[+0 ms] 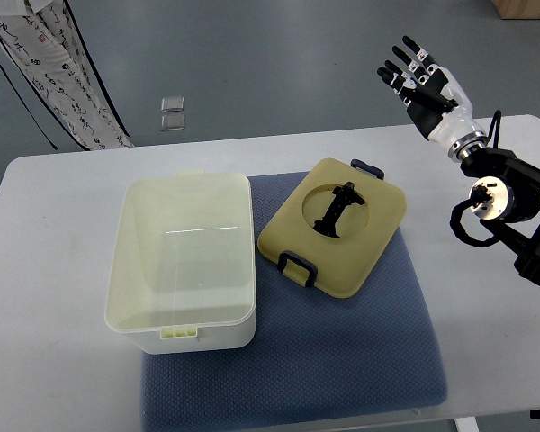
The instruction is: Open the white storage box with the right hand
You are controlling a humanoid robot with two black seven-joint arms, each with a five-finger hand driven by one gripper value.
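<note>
The white storage box [182, 261] stands open on the left part of a blue mat [342, 360], its inside bare. Its yellowish lid [335, 227], with a black handle and dark clips, lies flat on the mat just right of the box. My right hand [418, 79] is raised at the upper right, beyond the table's far edge and well away from the lid, its fingers spread and holding nothing. The left arm does not show.
The white table [54, 234] carries the mat. Past the table's far edge two small clear squares [172, 113] lie on the grey floor. A patterned cloth [58, 72] hangs at the upper left.
</note>
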